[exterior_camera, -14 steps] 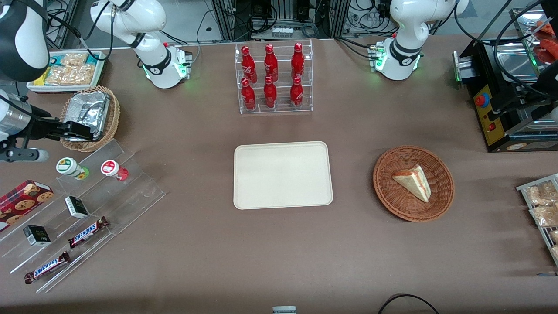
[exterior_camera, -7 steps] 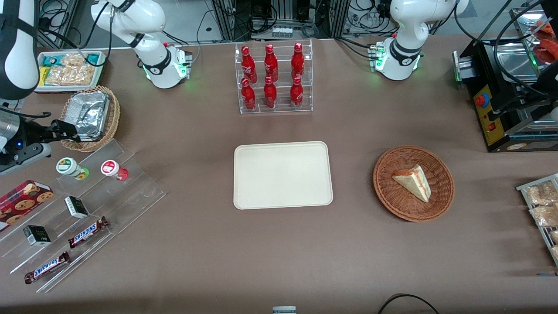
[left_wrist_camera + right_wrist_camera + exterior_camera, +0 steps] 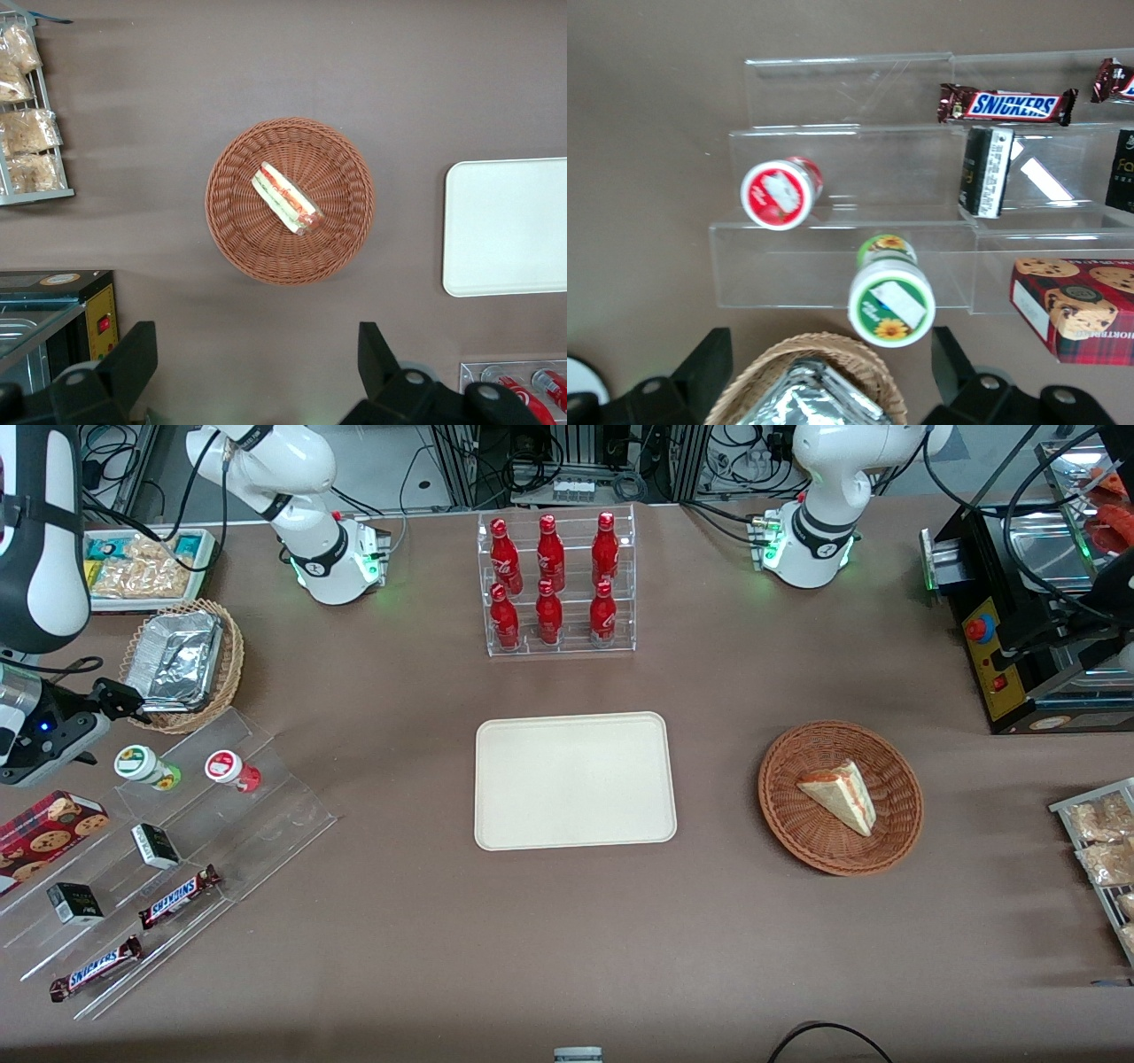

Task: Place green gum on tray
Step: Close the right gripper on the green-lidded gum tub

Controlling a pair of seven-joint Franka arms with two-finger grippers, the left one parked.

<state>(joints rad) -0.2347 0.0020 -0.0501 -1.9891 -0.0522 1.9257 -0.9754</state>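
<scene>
While the green gum (image 3: 146,767) stood upright on the top step of a clear acrylic stepped stand (image 3: 177,841) toward the working arm's end of the table, nothing was touching it; in the right wrist view its white lid with the green mark (image 3: 891,307) faced the camera. Just beside it on the next step stood the red gum (image 3: 232,771), the two apart from each other. On the lower steps lay two small dark boxes (image 3: 155,845), and nearer the front camera two Snickers bars (image 3: 179,895). A red box of cookies (image 3: 46,829) rested beside the stand, at the table's edge. The gripper (image 3: 113,701) hung above the table just farther from the front camera than the green gum, over the rim of a wicker basket (image 3: 229,666) holding a foil container (image 3: 177,657); its fingers (image 3: 709,359) stood wide apart with the gum showing between them, and they held nothing. The tray (image 3: 574,780) lay flat in the middle of the table, well apart from the gum. Farther from the camera than the tray stood a clear rack of red bottles (image 3: 554,584), and toward the parked arm's end sat a round wicker basket with a sandwich wedge (image 3: 837,795)
</scene>
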